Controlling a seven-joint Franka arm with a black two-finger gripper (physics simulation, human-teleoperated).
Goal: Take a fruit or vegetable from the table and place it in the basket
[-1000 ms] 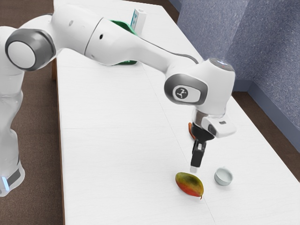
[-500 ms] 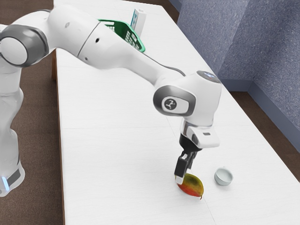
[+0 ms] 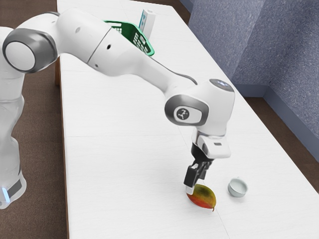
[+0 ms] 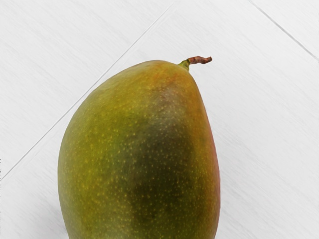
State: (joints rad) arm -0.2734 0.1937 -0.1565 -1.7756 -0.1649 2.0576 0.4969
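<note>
As the white arm reaches down, gripper slanted at the mango, fingers spread apart

speckled blue-grey walls, brown floor

We can make out no readable text, label, brand, number or sign on anything in view.

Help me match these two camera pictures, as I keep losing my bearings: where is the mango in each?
Exterior view: the mango is low, just right of centre, with the small pale cup to its right.
Wrist view: the mango is large, across the middle, cut off by one edge.
Shared landmark: its brown stem.
</note>
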